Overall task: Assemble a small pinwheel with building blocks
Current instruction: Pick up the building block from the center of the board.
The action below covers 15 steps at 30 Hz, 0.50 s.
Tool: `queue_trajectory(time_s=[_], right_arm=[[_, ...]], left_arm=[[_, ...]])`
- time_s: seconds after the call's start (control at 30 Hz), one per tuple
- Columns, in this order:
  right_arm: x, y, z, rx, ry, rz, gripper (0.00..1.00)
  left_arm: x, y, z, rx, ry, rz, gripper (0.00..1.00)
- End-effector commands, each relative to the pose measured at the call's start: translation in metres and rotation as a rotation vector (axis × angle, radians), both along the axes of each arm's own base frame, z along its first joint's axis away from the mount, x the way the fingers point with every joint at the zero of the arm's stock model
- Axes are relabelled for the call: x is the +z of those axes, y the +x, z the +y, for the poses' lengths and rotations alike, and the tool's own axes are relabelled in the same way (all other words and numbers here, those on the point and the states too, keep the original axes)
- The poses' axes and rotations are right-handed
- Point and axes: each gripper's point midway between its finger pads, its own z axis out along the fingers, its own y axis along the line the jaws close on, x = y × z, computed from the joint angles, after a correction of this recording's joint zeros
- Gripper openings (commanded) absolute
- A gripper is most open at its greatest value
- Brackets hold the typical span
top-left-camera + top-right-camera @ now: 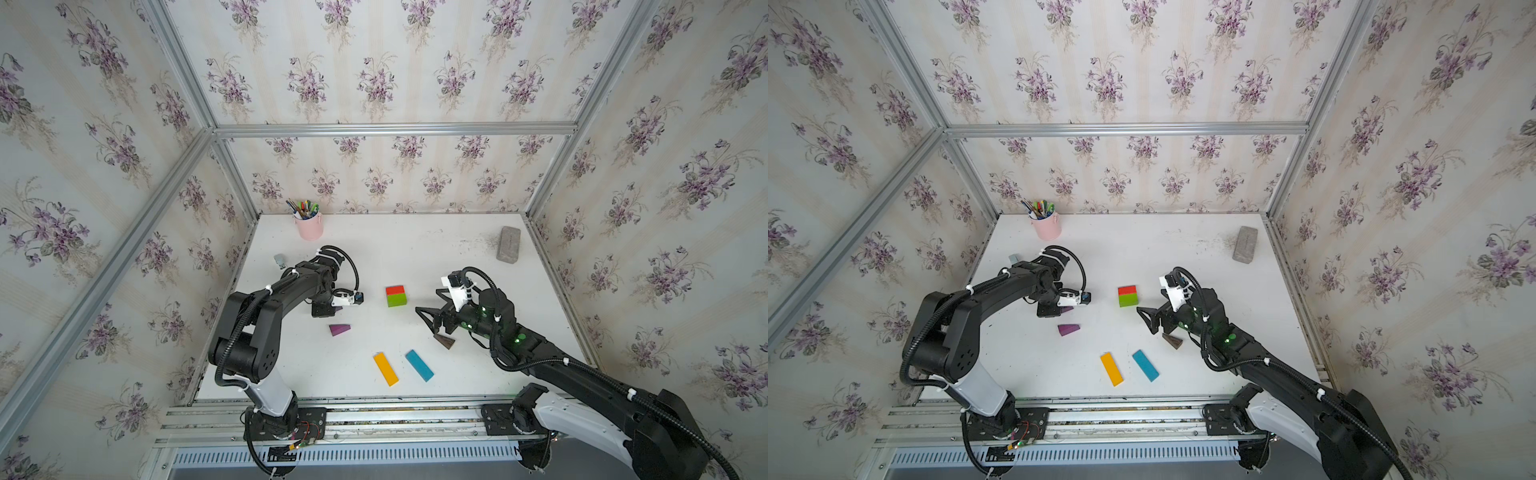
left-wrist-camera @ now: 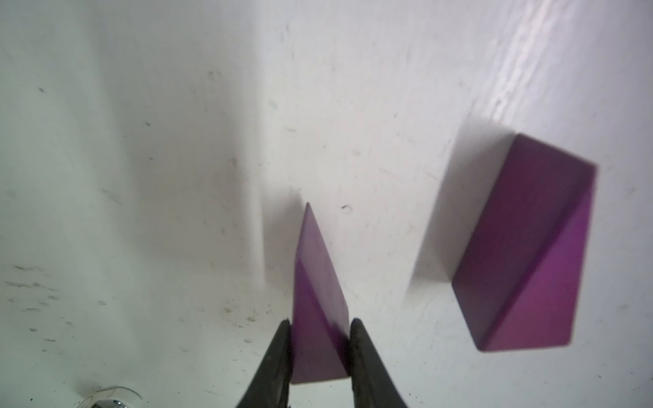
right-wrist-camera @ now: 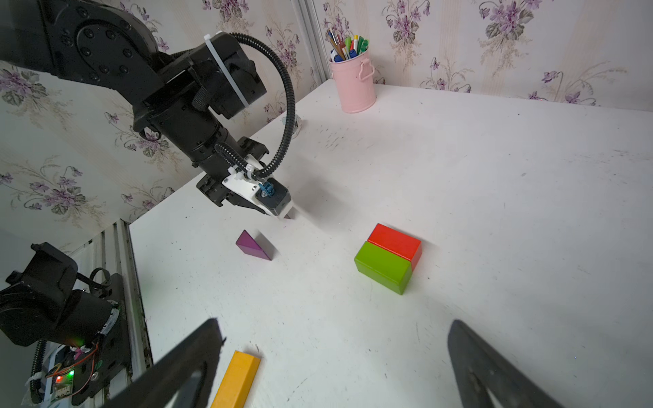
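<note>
**Left end effector** (image 2: 319,328): jaws pinched on the thick end of a purple wedge (image 2: 318,275), thin tip pointing away, low over the bench (image 2: 141,176) (lifted or resting: cannot tell).

**Right end effector** (image 3: 335,322): jaws spread wide, empty, above a brown wedge (image 1: 444,341).

**Pinwheel**: centre only, with the red brick (image 1: 395,290) touching the green brick (image 1: 397,301) mid-bench.

**Loose stock**: a second purple wedge (image 1: 340,329) near the held one. The yellow bar (image 1: 385,368) and blue bar (image 1: 419,365) lie apart toward the front.

**Handling note** (judgement): the step looks like carrying the held wedge to the centre.
- Raise it clear before travelling, and pass wide of its twin.
- Turn it so a flat face meets the bricks squarely.
- Set it down flat before letting go, without nudging the pair apart.
</note>
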Motion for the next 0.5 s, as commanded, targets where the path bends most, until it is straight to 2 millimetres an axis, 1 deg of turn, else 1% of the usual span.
queue_trajectory(time_s=[0.0, 0.13, 0.17, 0.2, 0.3, 0.33, 0.4, 0.47], right_arm=[[0.013, 0.008, -0.010, -0.058, 0.028, -0.020, 1.00], [0.029, 0.018, -0.021, -0.089, 0.066, 0.001, 1.00], [0.033, 0.017, -0.020, -0.081, 0.075, 0.004, 1.00], [0.036, 0.025, -0.030, -0.118, 0.074, 0.005, 1.00], [0.041, 0.033, -0.035, -0.152, 0.041, 0.015, 1.00], [0.043, 0.035, -0.037, -0.161, 0.025, 0.021, 1.00], [0.053, 0.039, -0.041, -0.186, -0.003, 0.021, 1.00], [0.061, 0.043, -0.046, -0.211, -0.014, 0.010, 1.00]], left_arm=[[0.009, 0.008, -0.005, -0.014, -0.017, -0.008, 0.23], [0.018, 0.019, -0.012, -0.045, -0.034, -0.003, 0.22], [0.018, 0.022, -0.015, -0.055, -0.032, 0.000, 0.22], [0.020, 0.027, -0.018, -0.070, -0.031, -0.002, 0.22], [0.024, 0.039, -0.028, -0.116, -0.009, 0.001, 0.22], [0.024, 0.044, -0.031, -0.129, 0.000, 0.008, 0.23], [0.033, 0.059, -0.041, -0.163, 0.018, 0.002, 0.23], [0.038, 0.075, -0.051, -0.189, 0.025, -0.003, 0.23]])
